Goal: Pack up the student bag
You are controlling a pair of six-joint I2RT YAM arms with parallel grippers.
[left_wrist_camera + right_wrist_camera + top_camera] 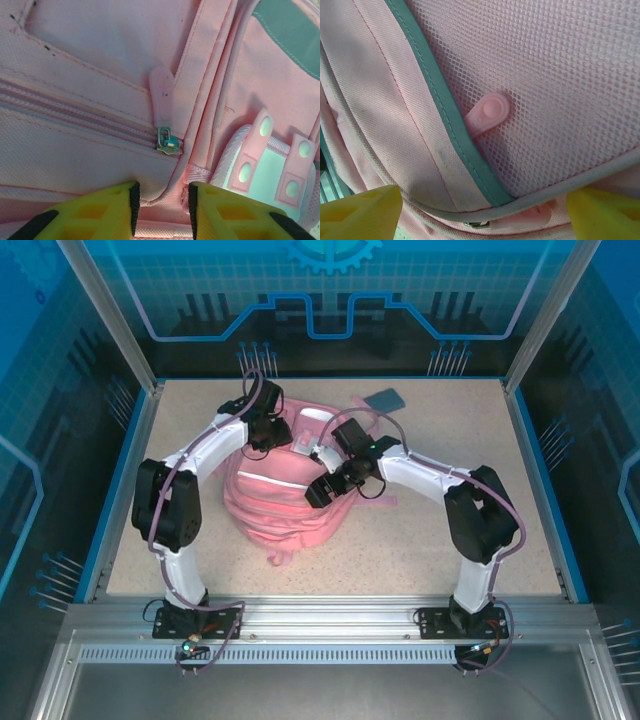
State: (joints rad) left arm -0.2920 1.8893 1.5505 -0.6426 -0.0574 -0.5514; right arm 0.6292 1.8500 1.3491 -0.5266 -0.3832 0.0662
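Note:
The student bag [280,500], a pink backpack with pale stripes, lies in the middle of the table. My left gripper [270,436] is at its far top edge. In the left wrist view this gripper [162,192] is part open over a fold of the bag's pink fabric [165,200], just below a teal zip slider [167,142] with a pink pull tab [162,95]. My right gripper [318,490] hovers over the bag's right side. In the right wrist view it [482,202] stands wide open above a mesh pocket [555,90], with a pink zip pull [530,216] low between the fingers.
A flat dark blue book [385,399] lies at the back of the speckled table [450,530], right of the bag. Blue rails [112,490] and a metal frame bound the table on all sides. Cables run along both arms.

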